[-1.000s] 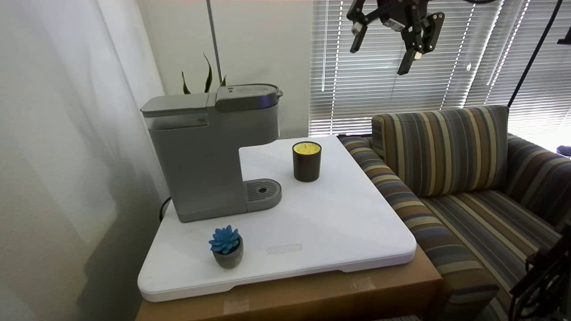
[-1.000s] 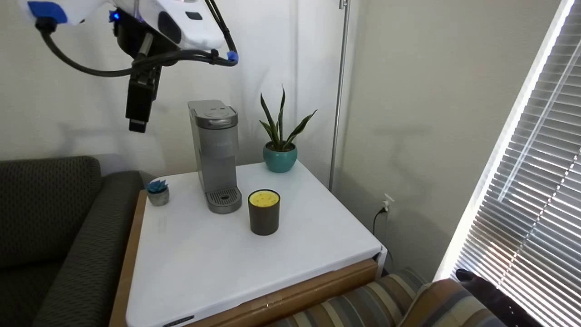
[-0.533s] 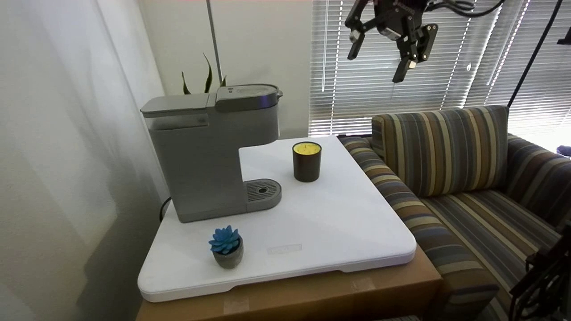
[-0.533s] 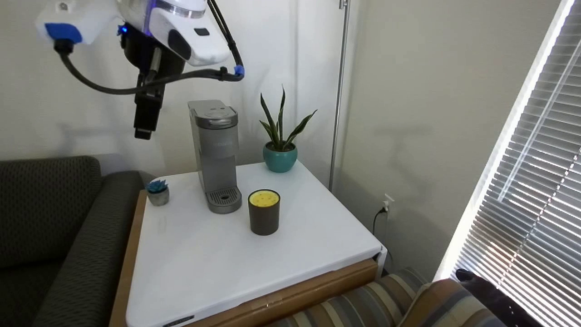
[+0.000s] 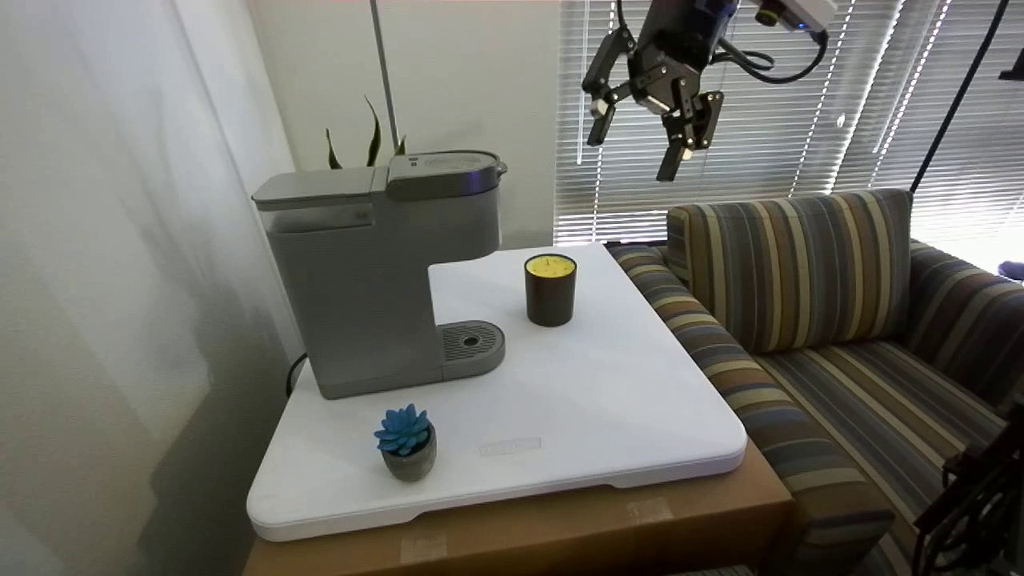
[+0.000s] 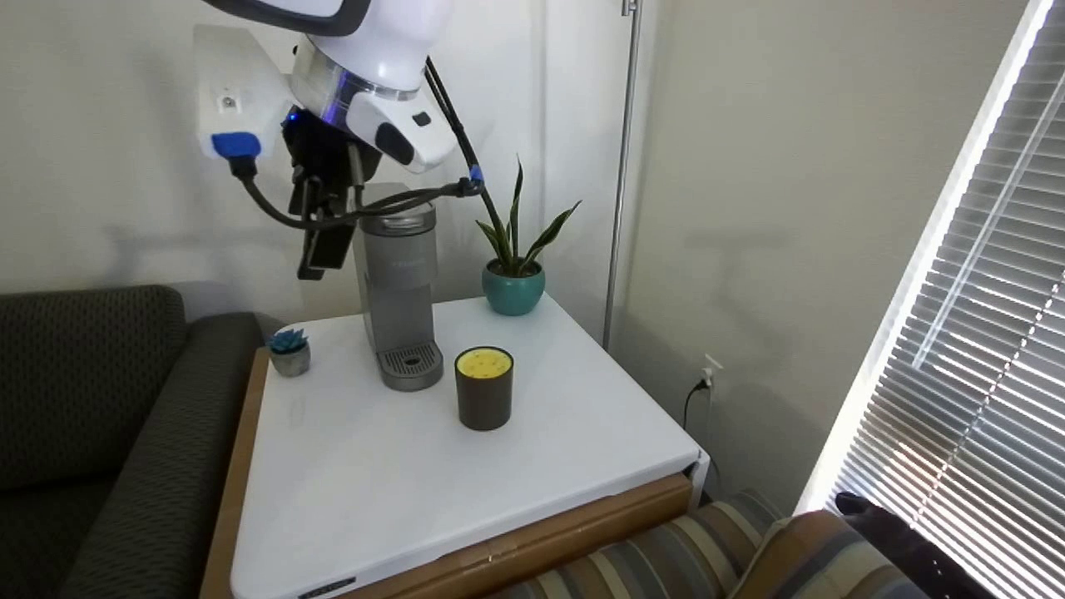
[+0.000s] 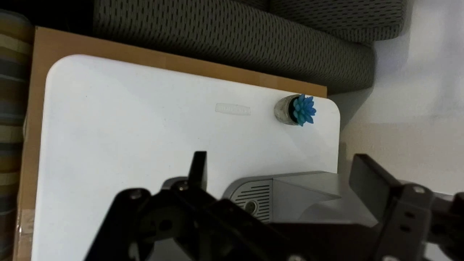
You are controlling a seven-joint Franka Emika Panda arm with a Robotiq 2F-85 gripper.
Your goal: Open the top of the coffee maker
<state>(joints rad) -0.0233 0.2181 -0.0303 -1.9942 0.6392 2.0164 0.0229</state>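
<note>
In an exterior view, taking its upper edge as twelve, my fingers [image 5: 670, 163] hang wide apart and empty at about three o'clock from the lid [image 5: 442, 174], not touching it. The lid lies closed across the head of the coffee maker [image 5: 360, 288], so I judge this to be the approach. I'd come in toward nine, settle slightly below the front handle [image 5: 502, 168], hook one finger beneath it and lift in an arc, guessing the lid hinges at the rear. Shoving level would probably slide the coffee maker instead, so effort should go upward. I'd close the gap slowly and stay above the candle jar [image 5: 550, 296], at two o'clock from the drip base [image 5: 473, 350].

Beneath the white bench [image 5: 616, 384] shows a brown carton [image 5: 544, 528]; a blue succulent [image 5: 406, 444] sits near half past five from the coffee maker. A striped armchair [image 5: 788, 280] is at two to three from the bench, window blinds [image 5: 816, 152] beyond. In an exterior view, a potted snake plant [image 6: 512, 287] stands at three from the coffee maker, a dark couch [image 6: 83, 391] at nine from the bench.
</note>
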